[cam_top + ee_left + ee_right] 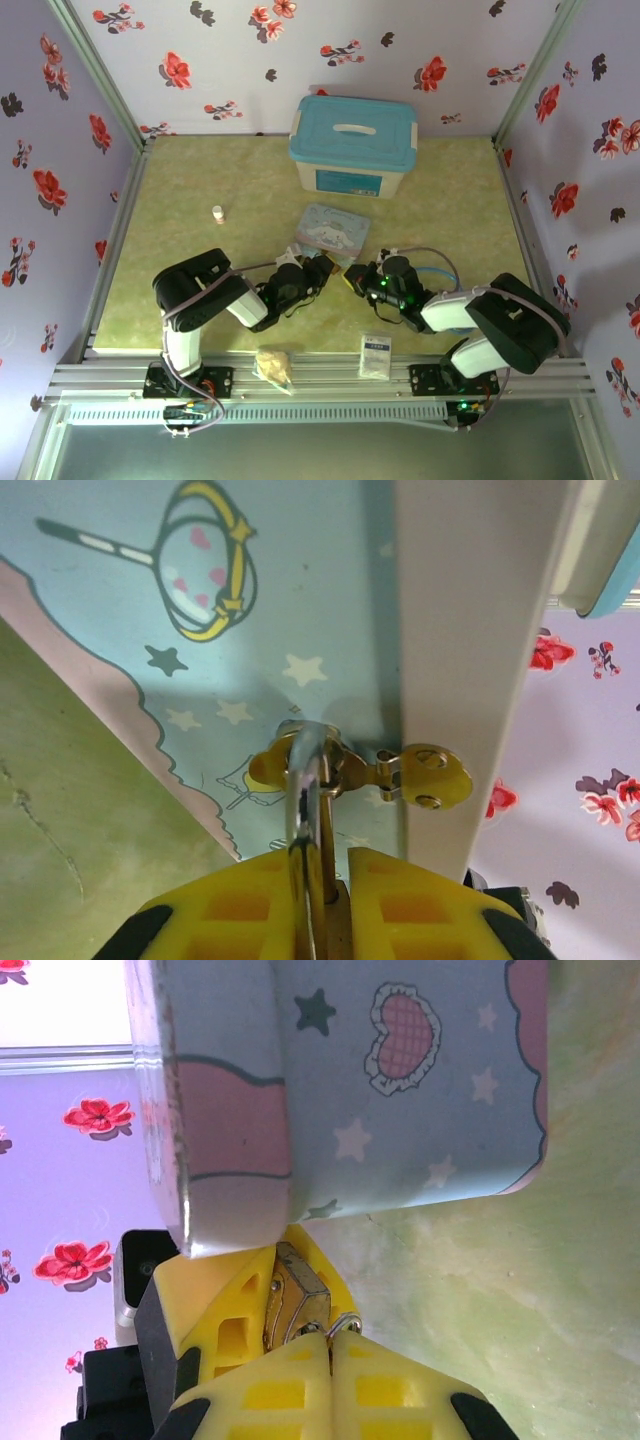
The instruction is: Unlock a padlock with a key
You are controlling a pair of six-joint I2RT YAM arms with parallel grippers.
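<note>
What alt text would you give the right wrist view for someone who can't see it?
The right pincer, yellow fingers shut, meets a small metal padlock gripped by the left pincer. Just beyond sits a pastel blue-and-pink tin with stars and a heart, on a green tabletop.

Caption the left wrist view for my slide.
Left gripper, jaws shut on the padlock at the tin's edge.
</note>
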